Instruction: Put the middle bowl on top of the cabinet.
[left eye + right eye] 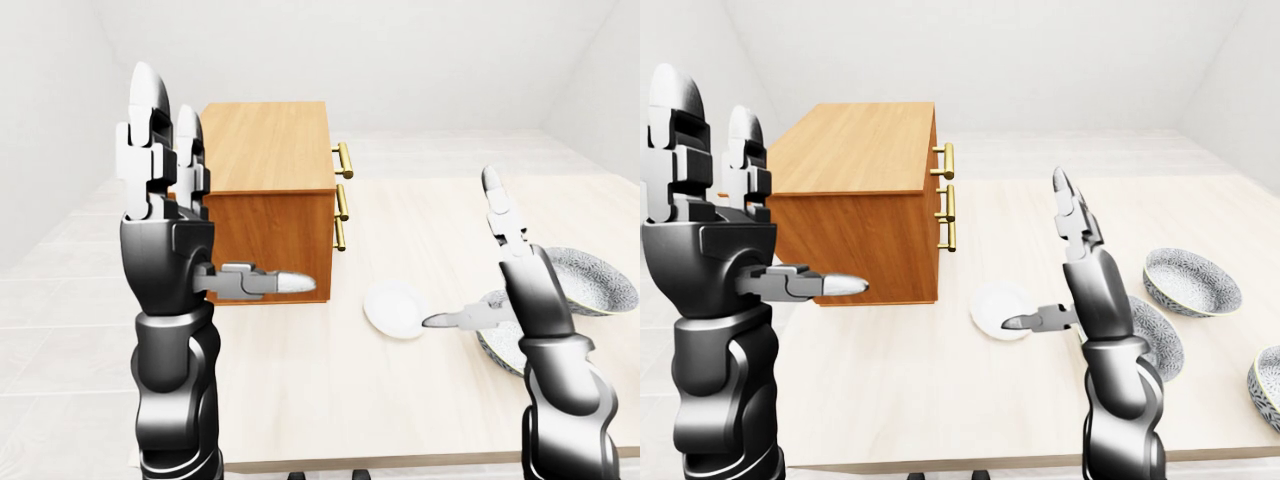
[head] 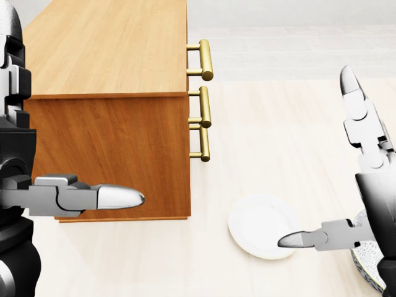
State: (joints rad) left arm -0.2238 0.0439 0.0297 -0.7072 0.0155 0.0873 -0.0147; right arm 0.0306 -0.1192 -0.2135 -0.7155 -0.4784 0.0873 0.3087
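A wooden cabinet with brass handles stands on the pale table, at the left of the views. To its right lies a shallow white plate. Three grey patterned bowls follow: one half hidden behind my right forearm, one further up, one cut by the right edge. My left hand is raised and open beside the cabinet, holding nothing. My right hand is open too, upright, its thumb tip over the white plate's rim.
The cabinet's flat top carries nothing. The table's near edge runs along the bottom of the eye views. White floor and walls surround the table.
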